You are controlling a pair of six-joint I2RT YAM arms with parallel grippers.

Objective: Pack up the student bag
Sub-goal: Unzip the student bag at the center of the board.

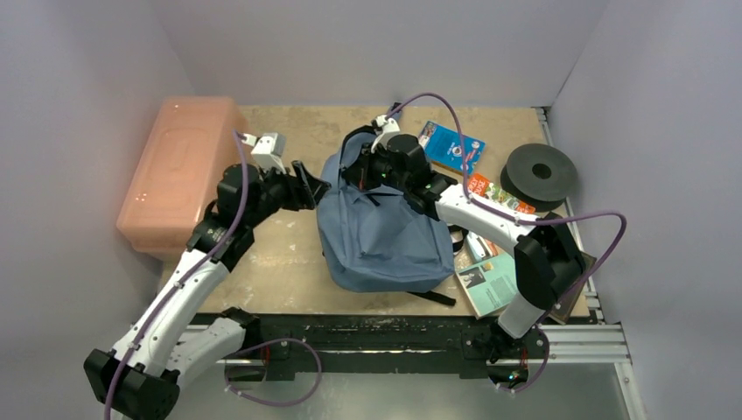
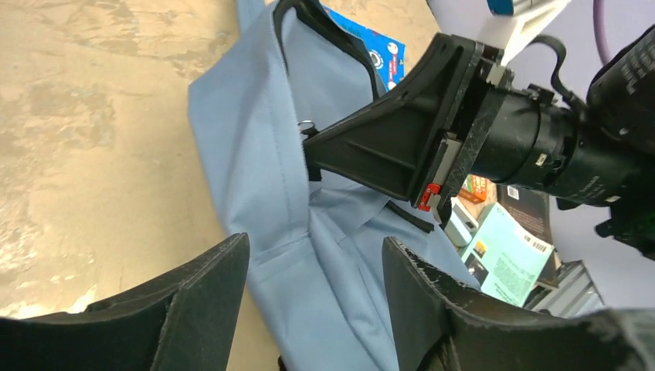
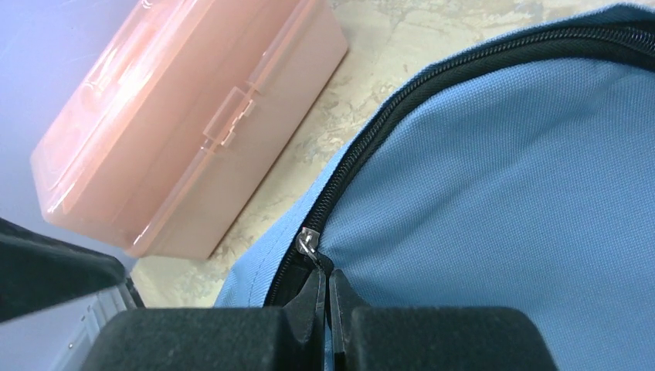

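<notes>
The blue-grey student bag (image 1: 385,236) lies flat mid-table, top end towards the back; it also shows in the left wrist view (image 2: 340,255) and the right wrist view (image 3: 502,178). My right gripper (image 1: 360,171) is at the bag's upper left corner, shut on the black tab of the zipper pull (image 3: 309,242); the silver slider sits on the black zipper track, closed beyond it. From the left wrist camera the right gripper (image 2: 310,151) meets the bag edge by the pull ring. My left gripper (image 1: 311,184) is open and empty, just left of the bag (image 2: 317,247).
A salmon-pink plastic box (image 1: 179,171) stands closed at the far left. A blue packet (image 1: 451,146), an orange packet (image 1: 490,188), a black spool (image 1: 541,175) and teal and dark books (image 1: 490,280) lie right of the bag.
</notes>
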